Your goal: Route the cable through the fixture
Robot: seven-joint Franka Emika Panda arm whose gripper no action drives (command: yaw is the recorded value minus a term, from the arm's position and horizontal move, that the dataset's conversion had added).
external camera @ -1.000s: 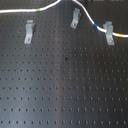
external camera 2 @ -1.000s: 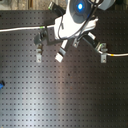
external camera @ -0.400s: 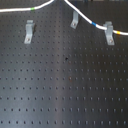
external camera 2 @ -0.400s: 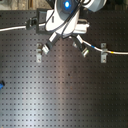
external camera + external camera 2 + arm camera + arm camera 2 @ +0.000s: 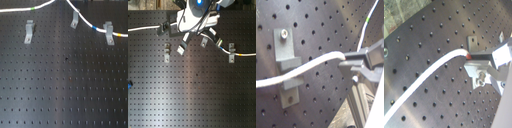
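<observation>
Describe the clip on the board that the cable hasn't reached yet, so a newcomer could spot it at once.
Start from the black perforated board in the first exterior view. Three small grey clips stand in a row near its top; take the clip nearest the first exterior view's left. Unlike the other two clips, which the white cable meets, the cable passes above it, apart.

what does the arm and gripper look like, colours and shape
In the second exterior view the arm's end is a rounded white housing with a glowing blue light on top and dark cabling across it. The gripper in the first wrist view has grey, blocky metal fingers; the second wrist view shows a small red patch near a fingertip.
</observation>
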